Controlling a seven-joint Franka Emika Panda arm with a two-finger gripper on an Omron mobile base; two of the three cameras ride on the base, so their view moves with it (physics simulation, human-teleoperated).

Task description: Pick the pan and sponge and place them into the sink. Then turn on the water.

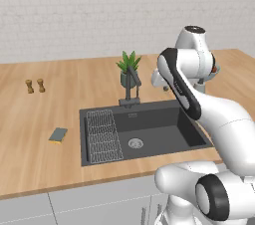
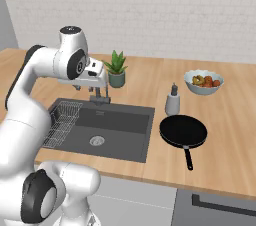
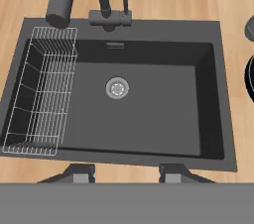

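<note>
The arm is bent over the sink (image 1: 195,134), its hand held high above the basin and looking straight down into it. In the hand view the gripper (image 3: 128,174) has its two tips standing well apart at the near rim, with nothing between them, so it is released and empty.

The basin holds only its wire rack (image 3: 42,89) along the left side and the round steel drain (image 3: 117,88) near the middle. The faucet (image 1: 131,85) stands at the back rim, its spout swung out over the rack side; I see no stream coming from it.

The pan (image 2: 183,131) is on the counter (image 2: 230,135) just right of the sink, flat, its handle pointing toward the front edge. A soap bottle (image 2: 173,100) stands just behind it, and a bowl of fruit (image 2: 203,81) sits farther back.

The sponge (image 1: 58,135) lies flat on the wood to the left of the sink, near its rim but not touching. Two small brown shakers (image 1: 35,86) stand farther back on that side. A potted plant (image 1: 129,67) sits behind the faucet.
</note>
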